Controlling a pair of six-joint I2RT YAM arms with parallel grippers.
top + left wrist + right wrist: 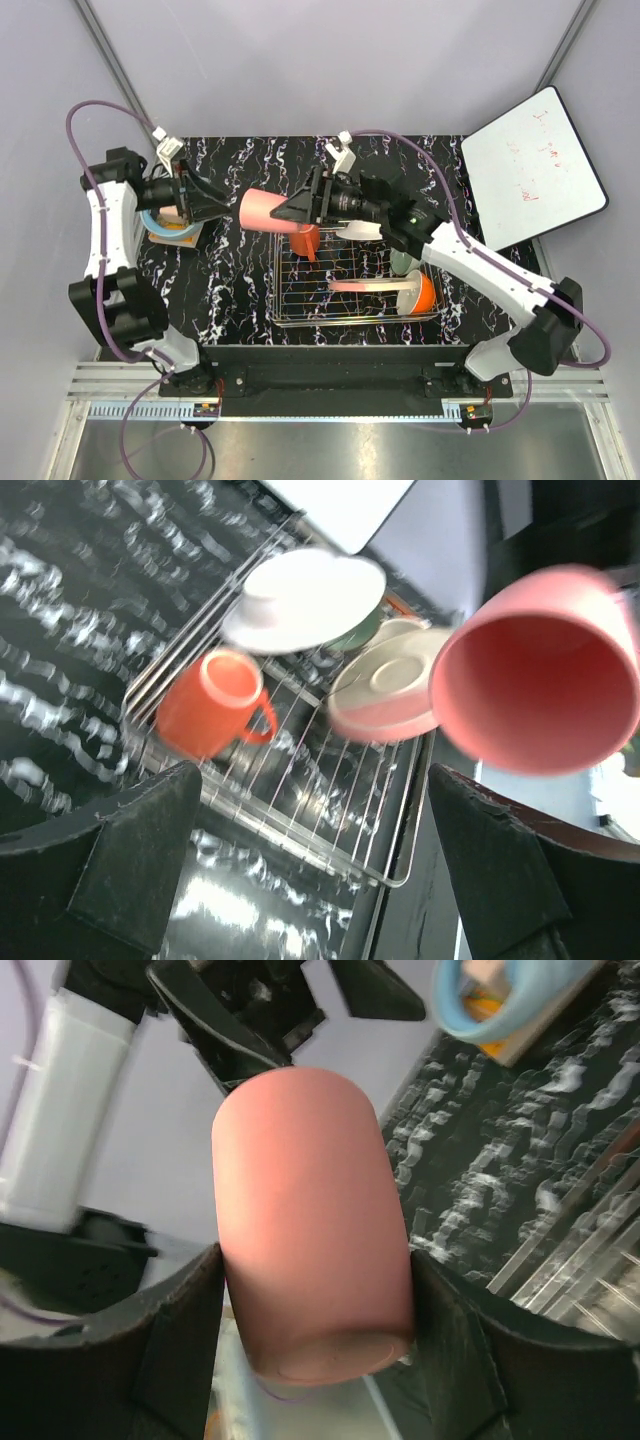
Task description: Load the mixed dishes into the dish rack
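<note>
The left gripper (222, 203) hangs with its jaws spread wide, just beside the mouth of the pink cup (263, 210). The cup lies sideways in the air above the tabletop (230, 290), clamped by the right gripper (285, 212), near the left end of the dish rack (318, 300). The rack holds the orange-red mug (305, 242), salmon-pink plate (362, 287) and white-and-orange bowl (422, 292).

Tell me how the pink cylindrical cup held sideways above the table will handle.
The pink cylindrical cup looks rigid: its wall shows no dent between the fingers of the right gripper. Its smooth, straight side might slip in that grip. Set down sideways in the chrome wire dish rack, it would probably roll.
</note>
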